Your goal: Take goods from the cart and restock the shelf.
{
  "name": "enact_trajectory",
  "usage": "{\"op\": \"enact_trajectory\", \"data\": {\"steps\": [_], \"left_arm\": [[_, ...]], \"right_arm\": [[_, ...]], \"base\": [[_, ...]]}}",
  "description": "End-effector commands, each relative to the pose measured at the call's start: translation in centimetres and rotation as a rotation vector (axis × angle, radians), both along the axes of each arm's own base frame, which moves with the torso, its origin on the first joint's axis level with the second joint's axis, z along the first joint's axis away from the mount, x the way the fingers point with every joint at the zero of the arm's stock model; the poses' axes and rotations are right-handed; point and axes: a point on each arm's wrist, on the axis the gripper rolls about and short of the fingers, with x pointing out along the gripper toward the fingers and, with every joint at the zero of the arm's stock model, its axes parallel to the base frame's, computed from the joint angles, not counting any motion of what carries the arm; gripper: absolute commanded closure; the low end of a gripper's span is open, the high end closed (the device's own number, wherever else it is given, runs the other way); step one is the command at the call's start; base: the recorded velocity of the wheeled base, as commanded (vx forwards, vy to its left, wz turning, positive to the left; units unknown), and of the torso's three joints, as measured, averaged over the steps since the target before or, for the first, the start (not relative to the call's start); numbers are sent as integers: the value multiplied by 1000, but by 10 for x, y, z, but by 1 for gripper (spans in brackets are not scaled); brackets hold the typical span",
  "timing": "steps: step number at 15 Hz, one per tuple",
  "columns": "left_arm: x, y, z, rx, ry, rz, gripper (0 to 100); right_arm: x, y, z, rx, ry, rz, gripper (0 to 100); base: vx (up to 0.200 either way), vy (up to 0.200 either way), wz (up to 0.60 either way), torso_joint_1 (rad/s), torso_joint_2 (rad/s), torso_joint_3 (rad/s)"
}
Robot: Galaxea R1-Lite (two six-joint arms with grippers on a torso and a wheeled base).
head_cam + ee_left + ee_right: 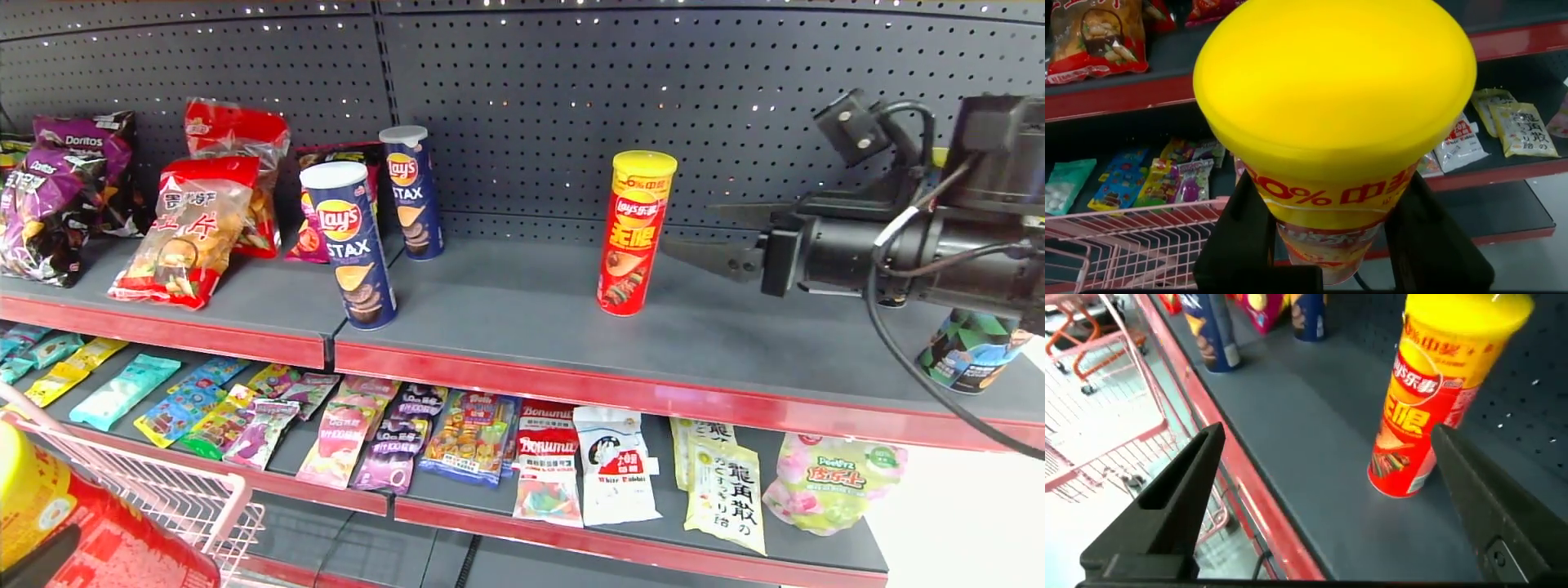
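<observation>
The grey shelf (506,302) is carrying a red can (633,233) mid-frame, with your right gripper (1327,441) gaping beside it. Lower left, your left gripper (1331,245) is clamping a yellow-lidded can (1335,114) by the pink cart (208,498).

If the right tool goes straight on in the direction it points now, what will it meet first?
Probably the red can with the yellow lid, upright on the upper shelf. The right tool is open and points toward it, not touching. Depth is unclear, so it might pass beside it.
</observation>
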Motion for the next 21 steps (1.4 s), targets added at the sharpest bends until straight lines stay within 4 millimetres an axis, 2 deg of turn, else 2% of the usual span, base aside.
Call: {"op": "enact_trajectory", "data": {"steps": [1, 7, 11, 16, 21], "left_arm": [[0, 0, 1, 0, -1, 0, 100], [1, 0, 0, 0, 2, 0, 100], [0, 0, 0, 2, 0, 0, 100], [0, 0, -1, 0, 7, 0, 100], [1, 0, -2, 0, 10, 2, 100]], "right_arm": [[34, 6, -24, -23, 60, -11, 0], [76, -1, -32, -40, 32, 12, 0], [86, 2, -33, -32, 24, 42, 0], [110, 7, -37, -26, 6, 51, 0], [118, -6, -42, -29, 14, 16, 0]], "base": [[0, 0, 0, 0, 0, 0], [0, 0, 0, 0, 0, 0], [0, 0, 0, 0, 0, 0], [0, 0, 0, 0, 0, 0], [0, 0, 0, 0, 0, 0]]}}
